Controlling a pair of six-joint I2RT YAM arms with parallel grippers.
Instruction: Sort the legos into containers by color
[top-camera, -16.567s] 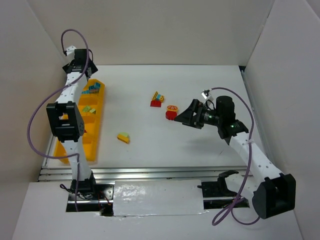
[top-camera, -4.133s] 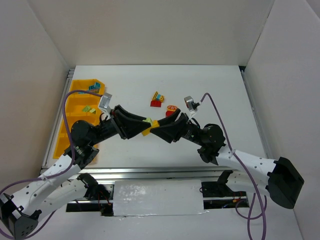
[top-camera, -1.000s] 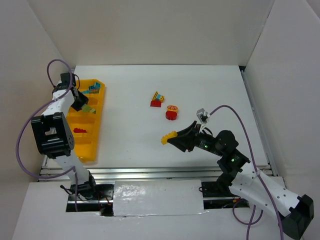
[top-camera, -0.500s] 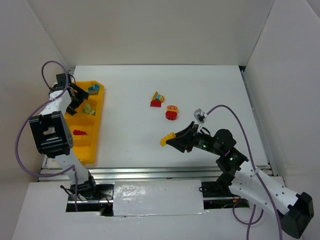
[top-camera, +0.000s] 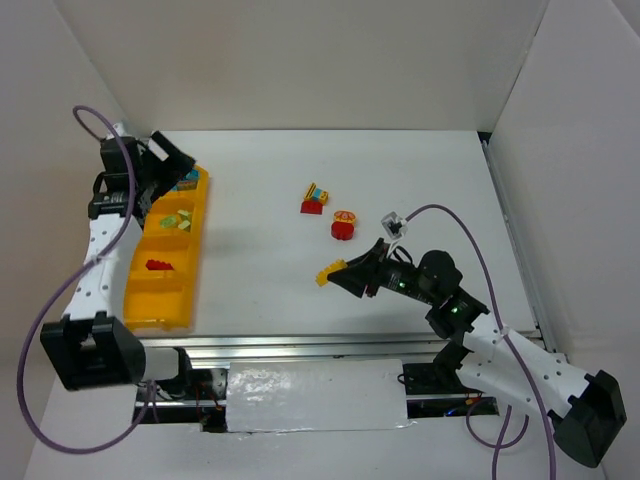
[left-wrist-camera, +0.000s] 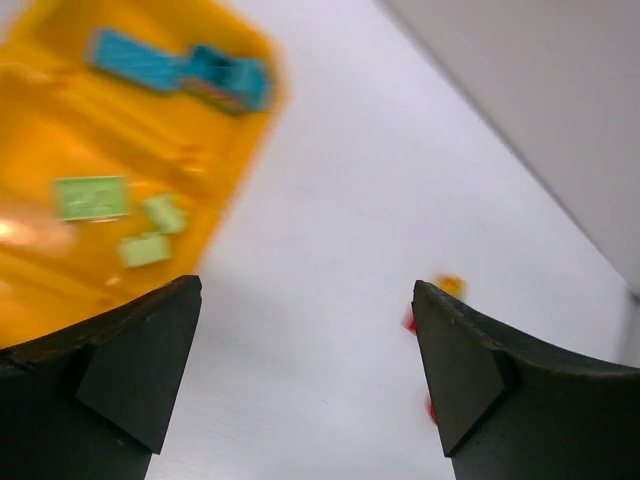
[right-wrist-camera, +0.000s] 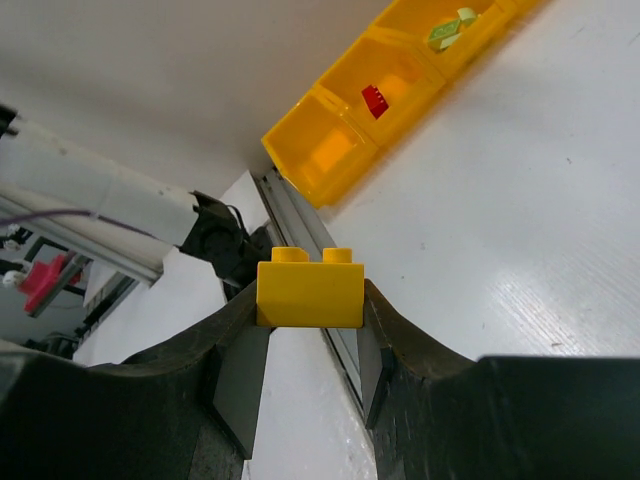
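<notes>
The containers are the compartments of one long yellow-orange tray (top-camera: 196, 245) at the table's left. Teal legos (top-camera: 186, 181) lie in the far compartment, pale green ones (top-camera: 176, 221) in the one after it, and a red one (top-camera: 155, 265) in the third. My left gripper (top-camera: 163, 162) hangs open and empty above the tray's far end; its wrist view shows the teal legos (left-wrist-camera: 190, 70) and green legos (left-wrist-camera: 95, 197) below. My right gripper (top-camera: 342, 275) is shut on a yellow lego (right-wrist-camera: 308, 293), held above the table's middle (top-camera: 326, 272).
A red, yellow and teal clump (top-camera: 315, 198) and a round red piece with a yellow top (top-camera: 343, 225) lie loose mid-table. White walls enclose the table on three sides. A metal rail (top-camera: 300, 345) runs along the near edge.
My left gripper rose from over the green compartment. The right gripper carried the yellow lego slightly left.
</notes>
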